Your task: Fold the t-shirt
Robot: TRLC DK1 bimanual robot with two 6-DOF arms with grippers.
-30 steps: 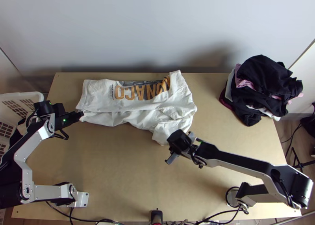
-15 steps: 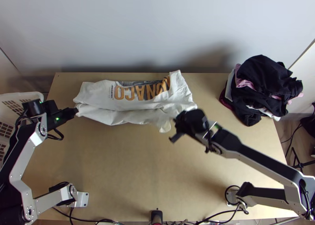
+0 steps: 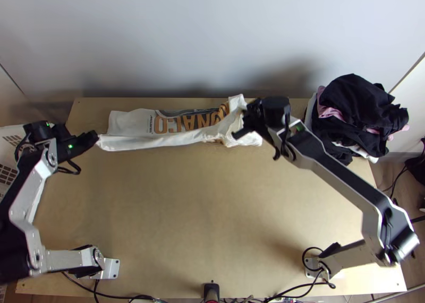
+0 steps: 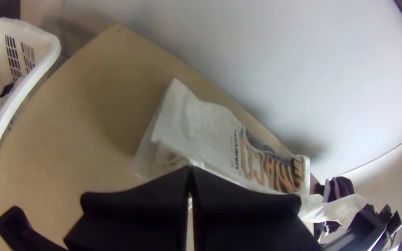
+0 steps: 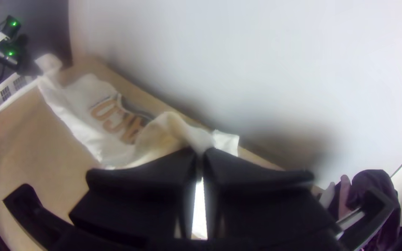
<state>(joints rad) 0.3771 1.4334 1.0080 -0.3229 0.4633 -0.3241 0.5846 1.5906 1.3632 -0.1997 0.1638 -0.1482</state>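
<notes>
- White t-shirt (image 3: pixel 127 123), a long narrow strip with orange lettering, upper left to upper middle
- Left tool (image 3: pixel 95 136), left side, at the shirt's lower left corner
- Right tool (image 3: pixel 245 123), upper middle, over its right end
- Dark, pink and white clothes (image 3: pixel 356 117) heaped upper right on the bench (image 3: pixel 186 213)

**Light wooden desk (image 3: pixel 202 218) bears white T-shirt (image 3: pixel 133 122) and clothes pile (image 3: pixel 356 109)**

The T-shirt's lettered part lies along the desk's far edge, between the left gripper (image 3: pixel 96 136) and the right gripper (image 3: pixel 244 121). To the right of the right gripper rests the clothes pile, bunched, black with pink and white.
</notes>
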